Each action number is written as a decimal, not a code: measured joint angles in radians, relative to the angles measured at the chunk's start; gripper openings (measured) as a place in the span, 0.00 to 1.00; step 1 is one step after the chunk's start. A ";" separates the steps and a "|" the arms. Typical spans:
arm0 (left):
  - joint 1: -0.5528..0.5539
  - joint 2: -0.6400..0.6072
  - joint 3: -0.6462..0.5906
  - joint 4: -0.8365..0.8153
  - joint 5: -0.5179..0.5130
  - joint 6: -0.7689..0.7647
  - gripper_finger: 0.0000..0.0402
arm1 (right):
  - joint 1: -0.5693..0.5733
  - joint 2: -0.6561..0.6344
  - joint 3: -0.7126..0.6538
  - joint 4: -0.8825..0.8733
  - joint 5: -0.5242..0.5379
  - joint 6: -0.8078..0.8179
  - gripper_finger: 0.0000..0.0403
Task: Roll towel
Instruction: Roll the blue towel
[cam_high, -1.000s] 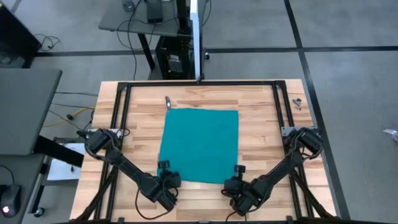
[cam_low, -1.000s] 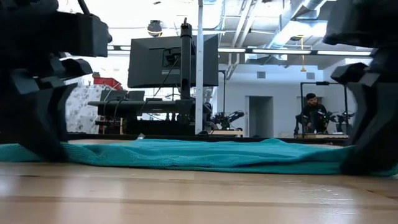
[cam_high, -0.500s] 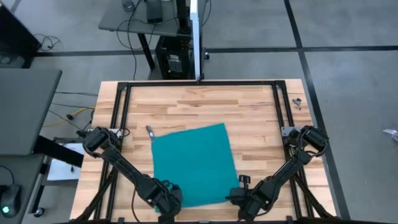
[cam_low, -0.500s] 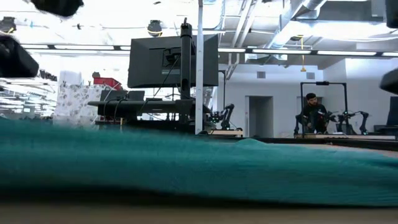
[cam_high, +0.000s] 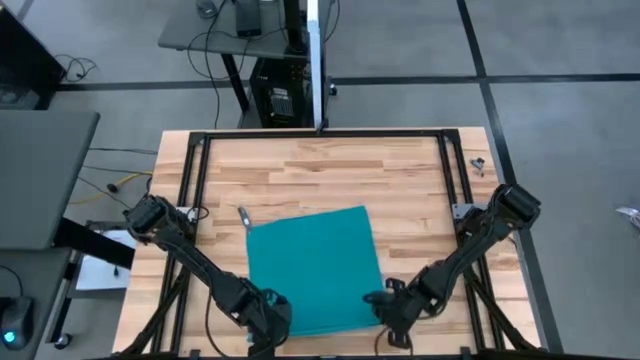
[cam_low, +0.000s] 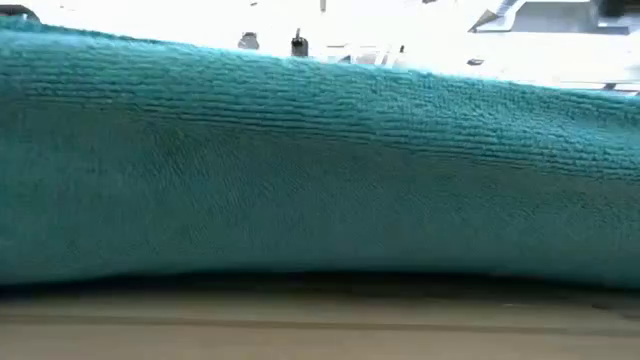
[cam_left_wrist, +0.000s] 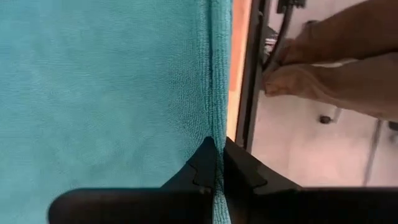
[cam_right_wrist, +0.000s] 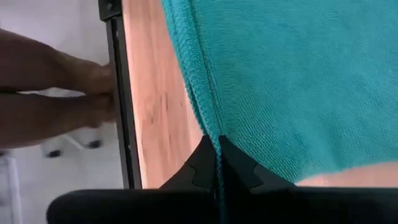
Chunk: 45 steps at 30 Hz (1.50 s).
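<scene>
The teal towel (cam_high: 312, 268) lies spread on the wooden table (cam_high: 400, 170), slightly turned, and reaches to the near edge. A small grey loop (cam_high: 242, 214) sticks out at its far left corner. My left gripper (cam_high: 268, 316) is shut on the towel's near left corner. My right gripper (cam_high: 385, 305) is shut on its near right corner. In the low view the towel (cam_low: 320, 170) fills the picture, with a dark gap between its near edge and the table. My left gripper pinches the towel's hemmed near edge (cam_left_wrist: 214, 127) at the near left corner between its two fingers, coming from the table's near side. The near edge is raised off the table and the far part lies flat. My right gripper pinches the hemmed near edge (cam_right_wrist: 208, 124) at the near right corner between its two fingers, coming from the table's near side. The near edge is raised and the rest of the towel lies on the table.
A black metal frame (cam_high: 195, 200) runs along the table's left, right and far sides. A small grey object (cam_high: 478, 165) lies at the far right corner. Bare wood shows beyond the towel's far edge. Both grippers are close to the table's near edge.
Both grippers have gone toward the table's near edge, shut on the towel's near corners. The towel has slid toward the near edge and turned a little. Its near edge is now lifted in front of the low camera.
</scene>
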 joint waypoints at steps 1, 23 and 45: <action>0.007 -0.005 -0.025 0.039 0.009 -0.008 0.00 | -0.012 -0.017 -0.018 0.014 -0.016 0.005 0.00; 0.129 -0.198 -0.350 0.215 0.032 -0.030 0.00 | -0.265 -0.117 -0.236 0.181 -0.252 -0.053 0.00; 0.182 -0.202 -0.372 0.205 -0.003 -0.025 0.00 | -0.353 -0.096 -0.237 0.099 -0.250 -0.144 0.00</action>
